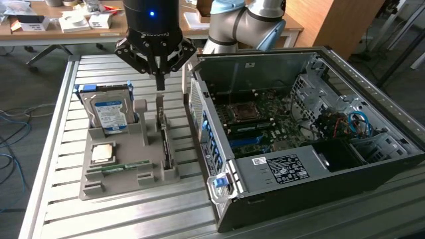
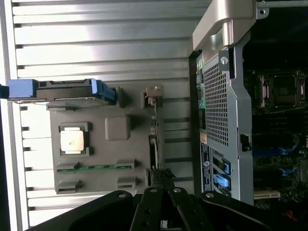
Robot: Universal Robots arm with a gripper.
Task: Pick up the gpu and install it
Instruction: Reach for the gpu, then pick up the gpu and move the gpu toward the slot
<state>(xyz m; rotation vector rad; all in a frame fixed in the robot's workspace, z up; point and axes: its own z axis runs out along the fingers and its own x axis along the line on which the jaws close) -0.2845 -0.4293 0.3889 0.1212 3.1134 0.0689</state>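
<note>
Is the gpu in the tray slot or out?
In. The gpu stands on edge in the grey tray; the end effector hangs above it.

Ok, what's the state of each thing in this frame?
Black gripper: shut, empty, above the card.
Thin dark gpu card: on edge in grey tray, ungripped.
Blue-labelled silver hard drive: upright in tray.
Square metal processor: flat in tray.
Slim green memory stick: flat in tray.
Black computer case: side open.
</note>
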